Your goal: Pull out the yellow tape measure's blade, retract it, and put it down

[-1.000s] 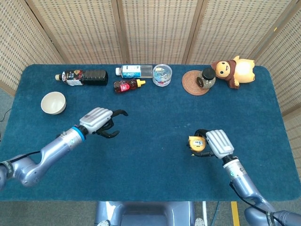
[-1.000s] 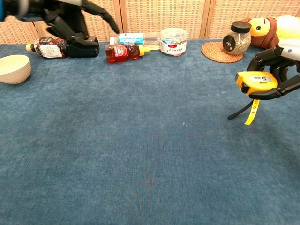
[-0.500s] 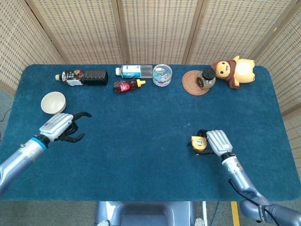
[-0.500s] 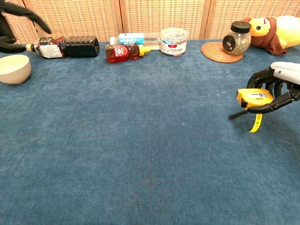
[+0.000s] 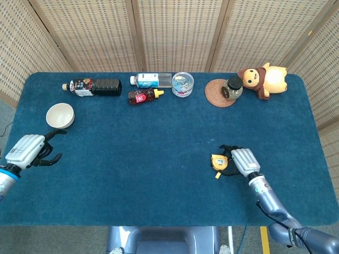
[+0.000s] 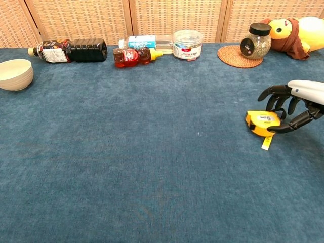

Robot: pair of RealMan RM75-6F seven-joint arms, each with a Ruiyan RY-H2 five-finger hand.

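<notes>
The yellow tape measure (image 6: 262,123) lies on the blue cloth at the right, with a short yellow strip of blade (image 6: 267,143) sticking out toward the front. My right hand (image 6: 295,103) hovers just right of it. Its dark fingers (image 6: 269,93) arch over the case with a gap above it, and the thumb sits beside the case. In the head view the tape measure (image 5: 218,161) shows just left of the right hand (image 5: 241,160). My left hand (image 5: 29,150) hangs at the table's left edge, fingers apart and holding nothing; the chest view does not show it.
Along the back stand a dark bottle (image 6: 71,50), a red bear-shaped bottle (image 6: 129,55), a lying water bottle (image 6: 144,41), a clear tub (image 6: 187,44), a jar on a coaster (image 6: 255,41) and a plush toy (image 6: 293,30). A white bowl (image 6: 15,74) sits at far left.
My right hand lowered the tape measure onto the cloth and its fingers spread off the case. My left hand swept left, out of the chest view, to the table's left edge.
</notes>
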